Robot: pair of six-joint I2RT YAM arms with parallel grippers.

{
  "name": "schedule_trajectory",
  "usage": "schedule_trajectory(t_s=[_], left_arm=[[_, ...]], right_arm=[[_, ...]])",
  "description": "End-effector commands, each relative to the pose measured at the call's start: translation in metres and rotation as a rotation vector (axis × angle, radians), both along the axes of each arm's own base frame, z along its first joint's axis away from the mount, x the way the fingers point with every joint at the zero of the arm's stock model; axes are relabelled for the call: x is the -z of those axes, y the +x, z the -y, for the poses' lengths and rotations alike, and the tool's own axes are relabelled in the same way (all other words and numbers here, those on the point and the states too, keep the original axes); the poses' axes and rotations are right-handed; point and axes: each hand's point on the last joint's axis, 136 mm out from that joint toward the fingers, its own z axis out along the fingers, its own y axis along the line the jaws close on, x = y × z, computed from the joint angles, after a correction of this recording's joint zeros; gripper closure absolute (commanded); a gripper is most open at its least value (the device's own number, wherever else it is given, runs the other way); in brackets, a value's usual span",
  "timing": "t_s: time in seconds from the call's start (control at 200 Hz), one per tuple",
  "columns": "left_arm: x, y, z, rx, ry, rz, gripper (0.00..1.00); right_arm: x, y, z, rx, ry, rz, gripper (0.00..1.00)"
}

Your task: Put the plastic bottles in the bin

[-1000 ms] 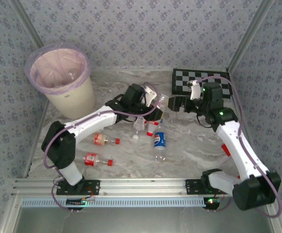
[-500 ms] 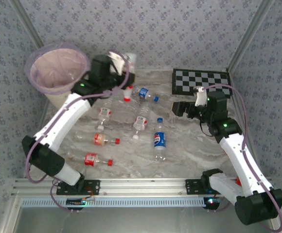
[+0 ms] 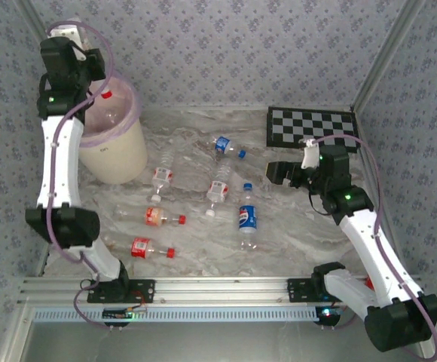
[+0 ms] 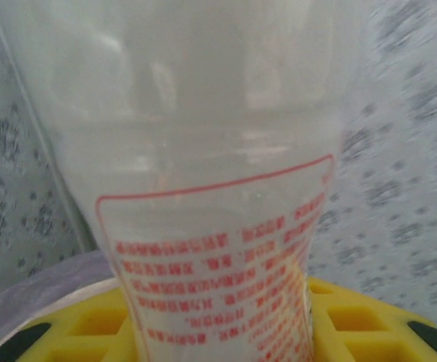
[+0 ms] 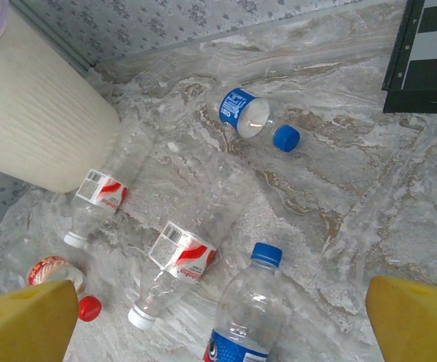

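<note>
Gripping a bottle (image 4: 218,226) with the bin (image 3: 117,154) rim just below its fingers, the left gripper (image 4: 218,335) may drop it outside if it lets go off-centre; the right gripper (image 5: 218,320) has its fingers spread apart.

Plastic bottles lying on the table (image 3: 301,234): six.
- Blue label, blue cap: two, the far-edge bottle (image 3: 224,146) and the centre bottle (image 3: 247,219).
- Red label, white cap: two, the left white-capped bottle (image 3: 160,177) and the middle white-capped bottle (image 3: 217,188).
- Red cap: two, the upper red-capped bottle (image 3: 157,217) and the near-edge red-capped bottle (image 3: 145,246).

Raised bottle (image 4: 218,249), red print, off the table: one.

Bottles counted: seven.

Bin (image 3: 120,154): one. Its contents cannot be counted.

Checkerboard (image 3: 309,127): one.
</note>
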Motion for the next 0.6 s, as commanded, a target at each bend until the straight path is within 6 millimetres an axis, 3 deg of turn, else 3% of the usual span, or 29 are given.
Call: schedule_trajectory(t_s=[0.0, 0.33, 0.49, 0.51, 0.595], left_arm=[[0.051, 0.010, -0.006, 0.011, -0.035, -0.173, 0.81], [0.156, -0.005, -0.012, 0.051, -0.091, -0.489, 0.81], [0.193, -0.004, -0.001, 0.103, -0.146, -0.571, 0.81], [0.207, -0.004, 0.001, 0.111, -0.158, -0.598, 0.80], [0.227, 0.002, 0.011, 0.155, -0.206, -0.622, 0.75]], right_arm=[[0.002, -0.007, 0.007, 0.018, -0.040, 0.004, 0.00], [0.011, -0.009, 0.014, 0.035, -0.069, -0.004, 0.00], [0.016, -0.008, 0.013, 0.032, -0.067, -0.015, 0.00], [0.016, -0.008, 0.013, 0.031, -0.065, -0.014, 0.00], [0.018, -0.008, 0.013, 0.036, -0.061, -0.023, 0.00]])
